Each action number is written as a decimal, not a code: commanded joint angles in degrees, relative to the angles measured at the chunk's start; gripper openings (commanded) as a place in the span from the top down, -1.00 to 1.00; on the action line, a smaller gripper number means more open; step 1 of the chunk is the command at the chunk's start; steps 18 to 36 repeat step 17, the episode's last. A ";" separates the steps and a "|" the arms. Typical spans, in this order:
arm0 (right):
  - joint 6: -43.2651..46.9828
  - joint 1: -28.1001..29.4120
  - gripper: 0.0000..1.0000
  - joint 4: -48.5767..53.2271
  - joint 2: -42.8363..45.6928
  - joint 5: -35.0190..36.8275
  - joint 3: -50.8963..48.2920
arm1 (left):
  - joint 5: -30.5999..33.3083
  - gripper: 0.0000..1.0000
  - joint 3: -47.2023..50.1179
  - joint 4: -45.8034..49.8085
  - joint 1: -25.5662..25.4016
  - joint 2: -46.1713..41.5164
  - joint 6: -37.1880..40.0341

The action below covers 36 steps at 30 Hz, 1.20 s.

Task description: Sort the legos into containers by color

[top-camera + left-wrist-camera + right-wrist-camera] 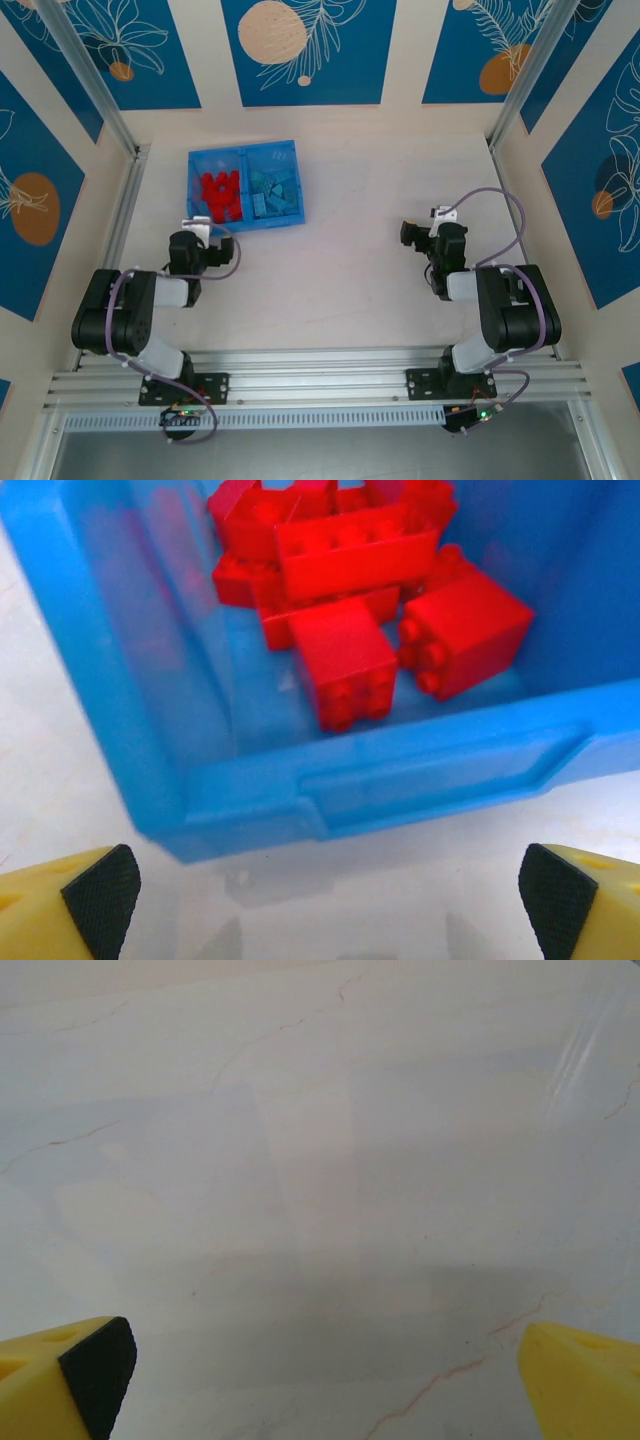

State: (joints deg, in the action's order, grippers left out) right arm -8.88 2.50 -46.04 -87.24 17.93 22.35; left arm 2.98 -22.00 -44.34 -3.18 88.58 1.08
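Legos [345,665], glossy studded red blocks, inside smooth blue tray [440,770]

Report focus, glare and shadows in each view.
Top external: sharp and evenly lit, only soft shadows on the table. Left wrist: red bricks slightly soft, whitish sheen on the tray wall. Right wrist: pale reflections on the bare table, a glare streak upper right.

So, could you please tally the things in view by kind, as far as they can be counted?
Grippers: 2 (left gripper, right gripper, both open)
Tray: 1
Brick heaps: 2 (red legos, teal legos; single bricks too jumbled to count)
Total: 5
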 commanded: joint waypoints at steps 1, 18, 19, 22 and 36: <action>0.80 -0.09 -0.99 -3.79 -0.12 0.42 -0.21 | -3.38 -1.00 -1.36 -2.60 0.28 -0.58 1.54; 0.88 0.05 -0.99 -3.87 -0.03 0.41 -0.41 | -3.44 -1.00 -1.29 -2.78 0.30 -0.59 1.55; 0.88 0.05 -0.99 -3.87 -0.03 0.41 -0.41 | -3.44 -1.00 -1.29 -2.78 0.30 -0.59 1.55; 0.88 0.05 -0.99 -3.87 -0.03 0.41 -0.41 | -3.44 -1.00 -1.29 -2.78 0.30 -0.59 1.55; 0.88 0.05 -0.99 -3.87 -0.03 0.41 -0.41 | -3.44 -1.00 -1.29 -2.78 0.30 -0.59 1.55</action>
